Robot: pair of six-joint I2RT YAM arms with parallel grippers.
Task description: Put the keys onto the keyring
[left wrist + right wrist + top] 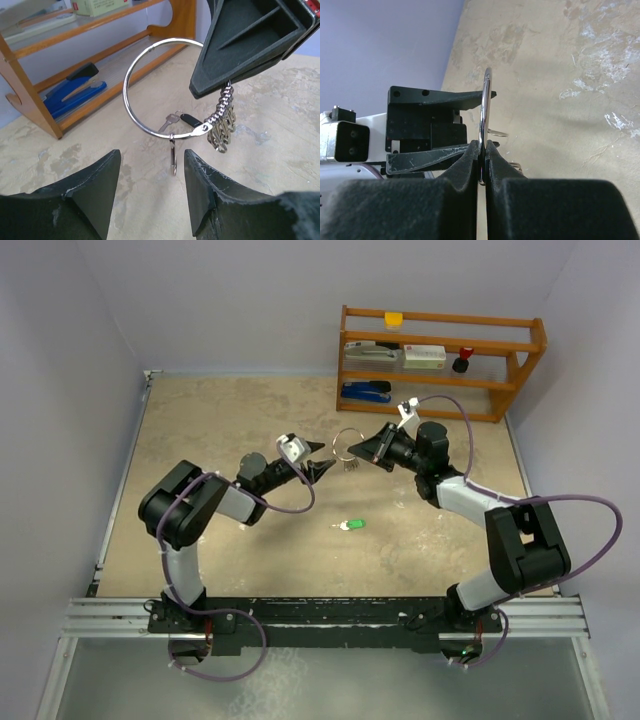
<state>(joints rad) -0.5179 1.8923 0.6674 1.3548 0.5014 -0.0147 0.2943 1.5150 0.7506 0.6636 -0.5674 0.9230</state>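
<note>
My right gripper (364,449) is shut on the keyring (347,432) and holds it up over the table. In the left wrist view the keyring (131,107) is a wide silver loop with a cluster of small silver hooks (222,129) hanging by the right gripper's fingers (240,55). One thin hook (172,156) hangs alone from the loop's lower edge, just beyond my open left gripper (152,156). A black-headed key (190,120) lies on the table behind the loop. The green-headed key (351,525) lies flat on the table nearer the arms. In the right wrist view the ring (484,107) shows edge-on, pinched at my right gripper (482,148).
A wooden shelf rack (440,362) stands at the back right with a blue stapler (365,391), a yellow item and a red item on it. Walls close the table on the left, back and right.
</note>
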